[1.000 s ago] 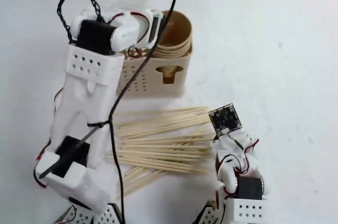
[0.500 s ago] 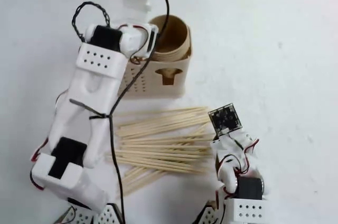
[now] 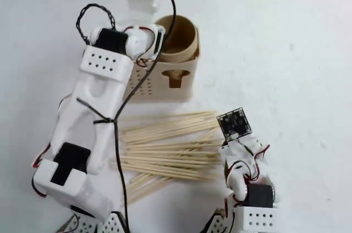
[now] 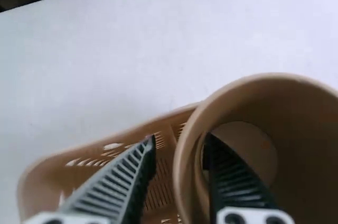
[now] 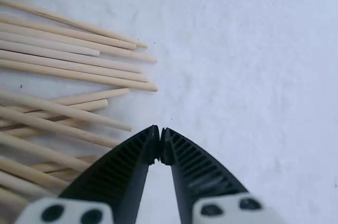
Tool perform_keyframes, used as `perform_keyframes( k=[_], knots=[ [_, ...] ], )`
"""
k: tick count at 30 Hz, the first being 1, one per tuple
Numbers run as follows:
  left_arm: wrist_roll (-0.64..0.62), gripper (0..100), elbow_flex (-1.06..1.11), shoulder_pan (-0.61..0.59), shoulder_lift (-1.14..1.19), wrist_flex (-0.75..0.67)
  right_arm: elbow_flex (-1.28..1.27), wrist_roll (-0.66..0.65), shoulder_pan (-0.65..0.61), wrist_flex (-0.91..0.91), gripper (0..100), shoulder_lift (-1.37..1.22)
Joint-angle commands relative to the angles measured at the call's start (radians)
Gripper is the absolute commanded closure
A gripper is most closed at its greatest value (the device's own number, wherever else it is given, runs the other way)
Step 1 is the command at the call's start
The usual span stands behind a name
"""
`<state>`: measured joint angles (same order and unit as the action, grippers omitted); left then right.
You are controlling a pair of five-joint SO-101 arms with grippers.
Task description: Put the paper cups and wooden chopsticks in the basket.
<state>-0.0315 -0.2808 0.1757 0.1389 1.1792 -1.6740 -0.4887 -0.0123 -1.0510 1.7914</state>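
A tan perforated basket (image 3: 165, 87) stands at the back of the white table, with a stack of brown paper cups (image 3: 179, 38) upright in its right end. My left gripper (image 4: 179, 142) is open astride the top cup's (image 4: 264, 108) rim: one finger is inside the cup, the other outside over the basket (image 4: 105, 166). Several wooden chopsticks (image 3: 170, 150) lie loose on the table in front of the basket. My right gripper (image 5: 159, 131) is shut and empty, low over the table just past the right ends of the chopsticks (image 5: 63, 60).
The left arm (image 3: 93, 106) stretches from the front left over the basket's left half, trailing a black cable (image 3: 118, 112). The right arm (image 3: 245, 172) sits at the front edge. White table (image 3: 286, 68) extends to the right.
The left arm has shifted slightly rightward over the basket during the last second, then settled. The right arm and the chopsticks have not moved.
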Motion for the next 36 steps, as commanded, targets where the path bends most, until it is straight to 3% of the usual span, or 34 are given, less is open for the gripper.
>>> perform_keyframes(
  k=[1,8,11,15,18,24,28,36],
  knots=[
    [-0.002,84,-0.235,-0.01,-0.056,0.126,-0.008,-0.009,-0.007,0.022,98.1,0.01],
    [-0.002,84,-0.585,-0.019,-0.07,0.307,-0.008,-0.009,-0.007,0.022,98.1,0.01],
    [-0.011,84,-0.647,-0.085,-0.067,0.394,-0.008,-0.009,-0.007,0.022,98.1,0.012],
    [-0.117,84,-0.646,-0.268,-0.067,0.485,-0.006,-0.009,-0.005,0.022,98.1,0.012],
    [-0.158,84,-0.644,-0.403,-0.065,0.575,-0.006,-0.081,-0.005,0.021,98.1,0.012],
    [-0.1,84,-0.396,-0.469,-0.073,0.606,-0.006,-0.155,-0.005,0.016,98.1,0.012],
    [-0.101,83,-0.124,-0.47,-0.073,0.499,-0.006,-0.158,-0.005,0.015,98.1,0.01],
    [-0.192,83,0.494,-0.464,-0.071,-0.089,0.009,-0.16,-0.005,-0.002,97.3,0.008]
  ],
)
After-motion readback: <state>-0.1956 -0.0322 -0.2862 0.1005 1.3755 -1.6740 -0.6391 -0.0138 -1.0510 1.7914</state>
